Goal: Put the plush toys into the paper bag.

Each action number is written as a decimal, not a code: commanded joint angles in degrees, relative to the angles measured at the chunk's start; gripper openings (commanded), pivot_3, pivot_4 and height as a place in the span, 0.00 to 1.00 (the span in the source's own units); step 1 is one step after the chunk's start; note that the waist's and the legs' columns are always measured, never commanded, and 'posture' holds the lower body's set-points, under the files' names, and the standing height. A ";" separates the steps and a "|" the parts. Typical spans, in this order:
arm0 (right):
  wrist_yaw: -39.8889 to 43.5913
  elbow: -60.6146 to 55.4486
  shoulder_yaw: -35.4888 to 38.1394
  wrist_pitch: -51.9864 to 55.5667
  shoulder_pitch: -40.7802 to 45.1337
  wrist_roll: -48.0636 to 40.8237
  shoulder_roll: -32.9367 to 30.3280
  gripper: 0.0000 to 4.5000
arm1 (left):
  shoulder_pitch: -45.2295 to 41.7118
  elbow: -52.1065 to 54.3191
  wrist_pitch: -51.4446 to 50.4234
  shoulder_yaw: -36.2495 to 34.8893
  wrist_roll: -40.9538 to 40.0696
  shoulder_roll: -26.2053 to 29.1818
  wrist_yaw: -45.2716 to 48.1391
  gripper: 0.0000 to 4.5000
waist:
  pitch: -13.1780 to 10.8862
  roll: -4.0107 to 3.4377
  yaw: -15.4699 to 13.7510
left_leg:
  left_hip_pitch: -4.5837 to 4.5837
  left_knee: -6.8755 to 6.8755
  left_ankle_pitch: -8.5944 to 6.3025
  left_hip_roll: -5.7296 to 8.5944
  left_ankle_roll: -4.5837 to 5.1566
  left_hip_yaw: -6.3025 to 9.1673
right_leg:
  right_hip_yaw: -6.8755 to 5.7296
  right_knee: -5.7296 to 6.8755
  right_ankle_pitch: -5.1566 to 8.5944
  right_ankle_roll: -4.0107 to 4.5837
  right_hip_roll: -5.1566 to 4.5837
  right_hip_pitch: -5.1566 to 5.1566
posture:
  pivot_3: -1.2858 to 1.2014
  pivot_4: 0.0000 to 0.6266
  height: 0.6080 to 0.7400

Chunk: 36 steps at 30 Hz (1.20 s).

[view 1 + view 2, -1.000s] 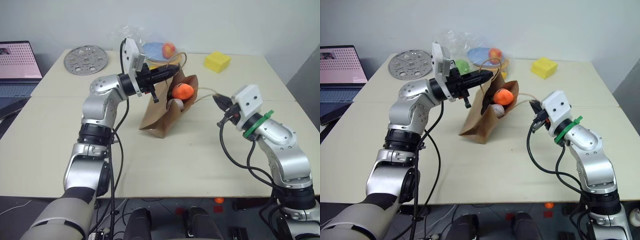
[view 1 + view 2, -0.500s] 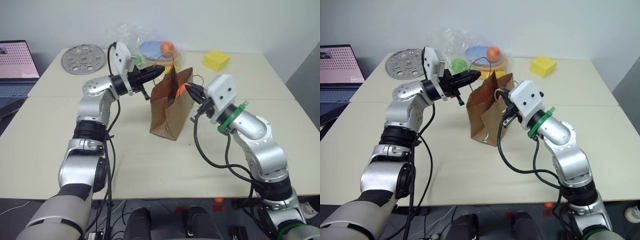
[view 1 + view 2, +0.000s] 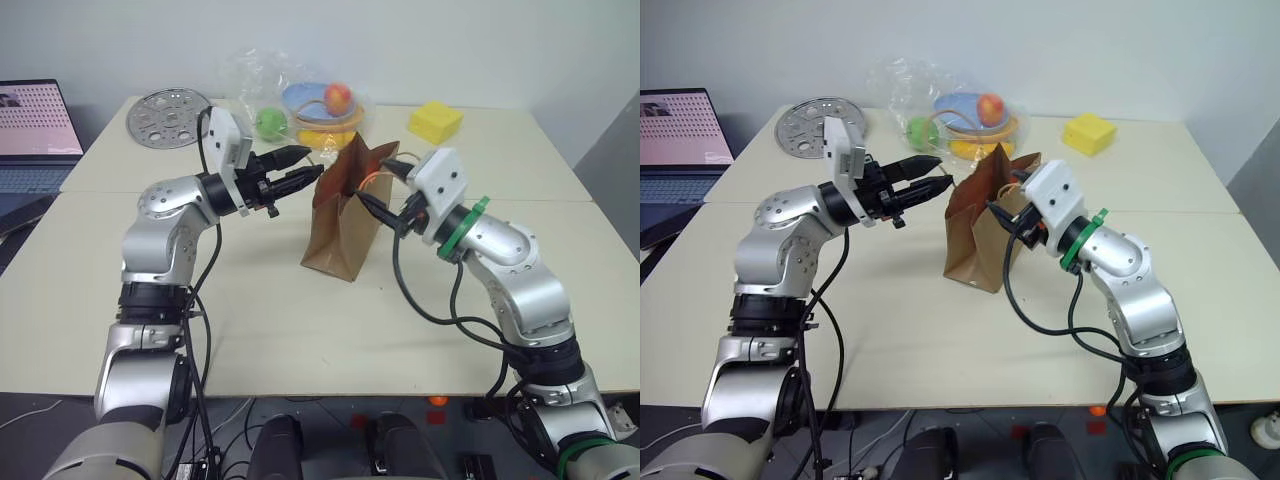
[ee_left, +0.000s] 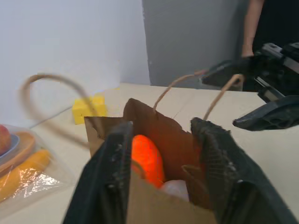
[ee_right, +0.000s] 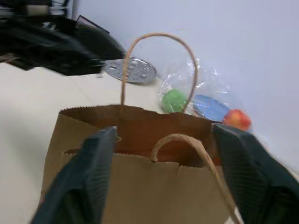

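Two soft toys sit inside the plain brown kraft paper bag (image 3: 342, 228), which stands upright near the middle of the pale beige tabletop (image 3: 300, 320). Seen through the bag's open mouth from the left wrist, the orange plush carrot (image 4: 147, 157) leans against the inner wall, and the white oval plush toy (image 4: 176, 188) lies just below and beside it. Thin tan cord loop handles (image 5: 159, 65) rise from the bag's top edge.

On the bag's left side, the left gripper (image 3: 300, 172) has its black jaws parted and holding nothing; the fingertips hang just short of the bag's upper edge, apart from the paper. At the opposite side, the right gripper (image 3: 377, 190) also has its jaws spread wide, one finger above the rim and one lower beside the bag's wall. Whether that lower finger touches the paper cannot be told. One cord handle lies between its fingers.

Behind the bag, a clear plastic bag of toy fruits (image 3: 300, 100) holds a green ball, a red-and-yellow apple, a blue dish and something yellow. Farther back to the left lies a round perforated metal disc (image 3: 170, 105), and to the right a yellow sponge block (image 3: 434, 122). An open laptop with a pink screen (image 3: 35, 130) stands off the tabletop's left edge.
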<state>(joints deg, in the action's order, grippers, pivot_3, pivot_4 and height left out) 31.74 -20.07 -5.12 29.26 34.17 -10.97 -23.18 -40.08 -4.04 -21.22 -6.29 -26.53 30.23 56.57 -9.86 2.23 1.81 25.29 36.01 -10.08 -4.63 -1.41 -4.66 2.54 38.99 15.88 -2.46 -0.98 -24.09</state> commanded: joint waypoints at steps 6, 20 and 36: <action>-1.90 -11.31 18.84 28.58 6.04 -28.83 -1.71 1.00 | 20.85 30.09 -14.71 -5.29 -8.50 1.37 -14.09 0.99 | -0.01 -0.06 -0.02 | -0.14 -0.05 -0.03 -0.09 -0.06 0.07 | -0.07 0.08 0.00 0.00 0.00 0.06 | 0.52 0.24 1.00; -7.18 -16.83 23.43 40.82 3.02 -46.80 -11.30 1.00 | 28.15 21.43 6.23 12.66 12.00 -16.19 -28.70 0.99 | 0.09 0.06 0.05 | -0.43 0.05 -0.03 0.10 0.01 -0.12 | 0.11 -0.55 0.08 0.34 -0.37 0.69 | 0.52 0.24 1.00; -15.82 -19.70 25.06 38.84 -2.63 -52.36 -16.32 1.00 | 32.69 21.51 14.23 11.74 15.76 -18.88 -32.89 0.99 | 0.09 0.05 -0.05 | -0.38 -0.06 -0.05 -0.01 0.01 -0.05 | -0.07 -0.44 0.06 0.22 -0.21 0.59 | 0.52 0.24 1.00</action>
<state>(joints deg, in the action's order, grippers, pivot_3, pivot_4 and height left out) 16.45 -38.19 18.55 69.70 31.56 -62.13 -38.52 -7.43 14.19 -7.38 6.57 -10.16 11.15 24.21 -9.78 2.28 1.76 24.91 35.95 -10.13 -4.64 -1.40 -4.70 2.46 38.56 15.97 -2.21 -1.19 -23.50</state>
